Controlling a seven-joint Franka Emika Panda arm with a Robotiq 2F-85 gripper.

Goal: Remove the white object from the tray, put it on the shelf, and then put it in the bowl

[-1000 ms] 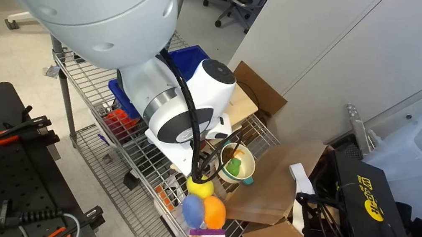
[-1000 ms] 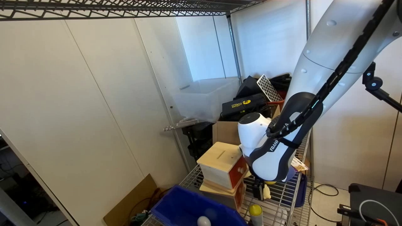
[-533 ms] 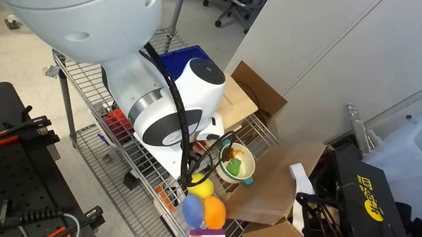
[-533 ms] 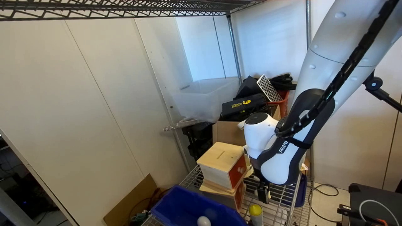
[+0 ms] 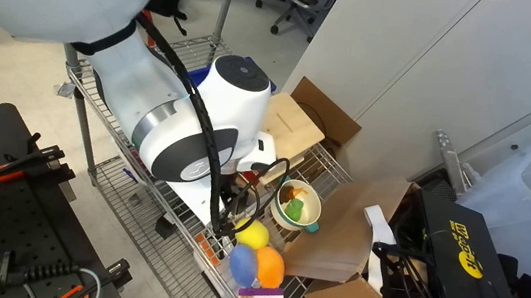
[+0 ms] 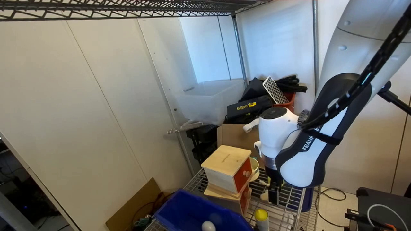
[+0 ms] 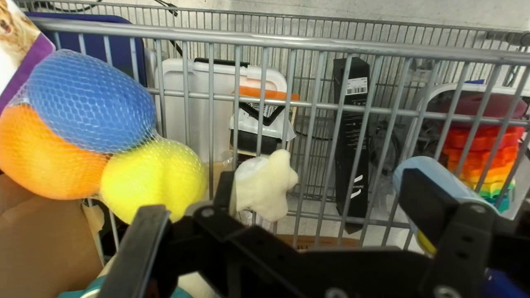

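A white rounded object (image 6: 208, 226) lies in the blue tray (image 6: 183, 205), low in an exterior view. On the grey wire shelf (image 7: 285, 40) rests a cream-white lumpy piece (image 7: 267, 186); whether it is the task's white object I cannot tell. My gripper (image 7: 319, 182) hangs low over the shelf, jaws wide apart and nothing gripped. The cream-white piece shows just inside the left finger (image 7: 225, 188); contact is unclear. The bowl (image 5: 311, 207), pale with teal handles, holds a green and an orange-brown item. In an exterior view the gripper (image 6: 274, 195) stands to the right of the wooden boxes.
Netted blue (image 7: 91, 99), orange (image 7: 49, 153) and yellow (image 7: 153, 178) toys lie beside the gripper. A light-blue cylinder with a yellow lid (image 6: 261, 215) stands by the stacked wooden boxes (image 6: 226, 163). An open cardboard box (image 5: 336, 240) borders the bowl.
My hand has moved away from the wooden boxes, rightward in an exterior view, with the fingers still apart. The cream-white piece, seen right of the fingers before, now shows left of them.
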